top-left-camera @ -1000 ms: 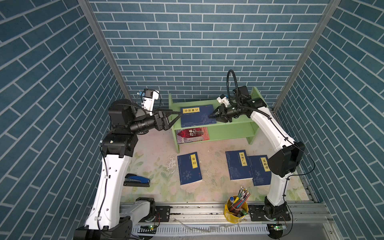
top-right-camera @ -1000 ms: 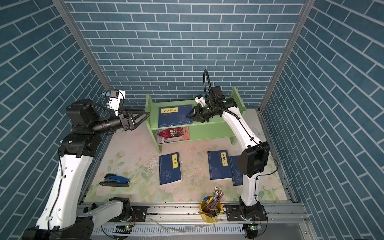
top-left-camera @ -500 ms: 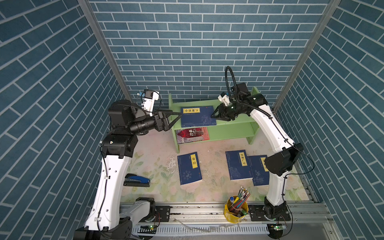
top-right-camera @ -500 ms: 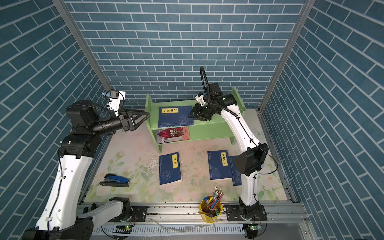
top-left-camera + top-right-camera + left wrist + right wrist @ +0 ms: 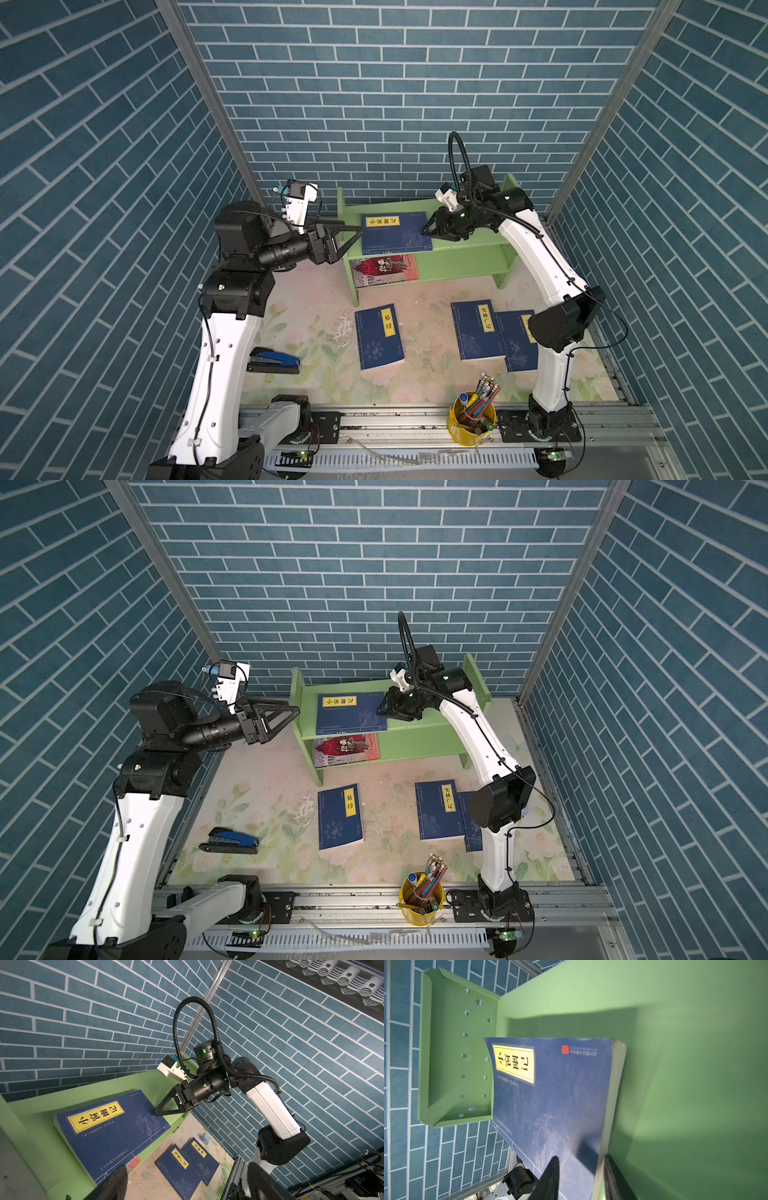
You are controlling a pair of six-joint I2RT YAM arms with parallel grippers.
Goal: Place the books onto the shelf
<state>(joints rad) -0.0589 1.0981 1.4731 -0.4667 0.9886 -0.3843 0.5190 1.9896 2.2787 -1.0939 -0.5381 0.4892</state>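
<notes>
Navy book point(image 5: 395, 232) lies on the top tier of the shelf point(image 5: 469, 249). Only the right wrist view shows the right gripper point(image 5: 581, 1157) astride its page edge; whether it pinches, I cannot tell. Left gripper point(image 5: 296, 708) hangs spread wide, empty. Right elbow point(image 5: 561, 328) half covers the rightmost loose book point(image 5: 515, 353); the left wrist view shows its label.

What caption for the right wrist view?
Right hand straddles the page edge of a navy book lying on the green shelf.

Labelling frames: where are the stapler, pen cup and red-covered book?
Blue stapler point(image 5: 276, 359): in a top view, its body.
Pen cup point(image 5: 461, 432): in a top view, its wall.
Red-covered book point(image 5: 384, 270): in a top view, its cover.
</notes>
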